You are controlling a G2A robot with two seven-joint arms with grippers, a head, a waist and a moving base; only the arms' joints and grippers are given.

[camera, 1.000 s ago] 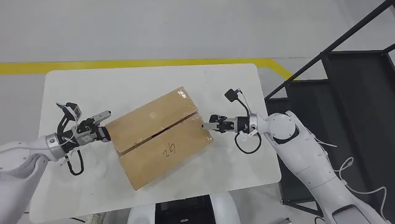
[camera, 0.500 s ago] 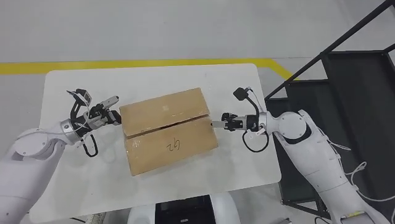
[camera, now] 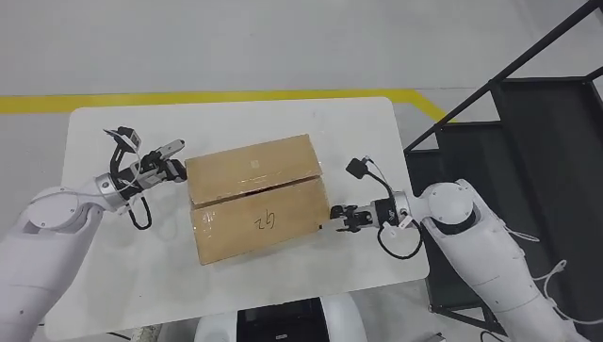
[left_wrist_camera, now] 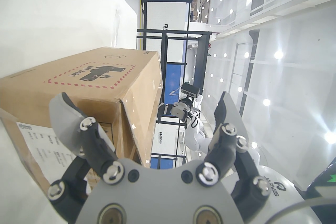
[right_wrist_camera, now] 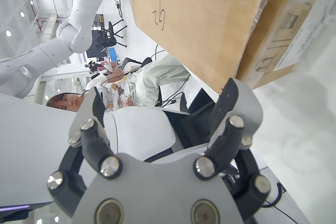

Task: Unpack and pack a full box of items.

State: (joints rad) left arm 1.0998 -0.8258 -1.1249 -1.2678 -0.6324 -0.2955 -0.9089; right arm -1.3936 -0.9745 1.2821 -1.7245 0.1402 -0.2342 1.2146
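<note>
– Cardboard box (camera: 256,196) sits centre of the table (camera: 113,276), top flaps shut, seam taped. Grippers?
– Left gripper (camera: 174,165) is spread wide at the box's left end, holding nothing. Right gripper (camera: 335,219) is also wide and empty, at the near right corner.
– Best approach, imo?
– Steady the box w/ one, work a fingertip under the centre seam, lift the flap slowly. Tape may resist.

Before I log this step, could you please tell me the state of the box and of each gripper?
Box: flaps shut, resting flat on the table.
Left gripper: open, at the box's left end.
Right gripper: open, by the box's near right corner.
</note>
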